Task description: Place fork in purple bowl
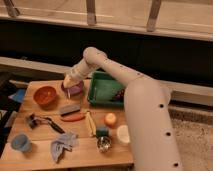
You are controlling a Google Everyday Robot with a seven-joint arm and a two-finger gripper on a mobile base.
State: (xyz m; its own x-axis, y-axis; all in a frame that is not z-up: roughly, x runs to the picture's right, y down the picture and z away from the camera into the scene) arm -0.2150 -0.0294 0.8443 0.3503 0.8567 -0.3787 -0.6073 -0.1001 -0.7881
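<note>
Hovering over the purple bowl (75, 89) near the bench's (30, 155) far edge, the end effector (68, 82) pinched the fork (68, 90), its tip hanging down in front of the bowl's near rim. Delivery step, by my read; next it needed a slight lowering and clean release.

Dim warm light, soft blur, gripper (68, 81) over bowl.

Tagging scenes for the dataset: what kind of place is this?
Probably an indoor test or lab area, not a home kitchen. A wooden table stands by a long window wall with a railing, laid out with assorted props: an orange bowl, a green tray. The gripper hangs over the purple bowl.
</note>
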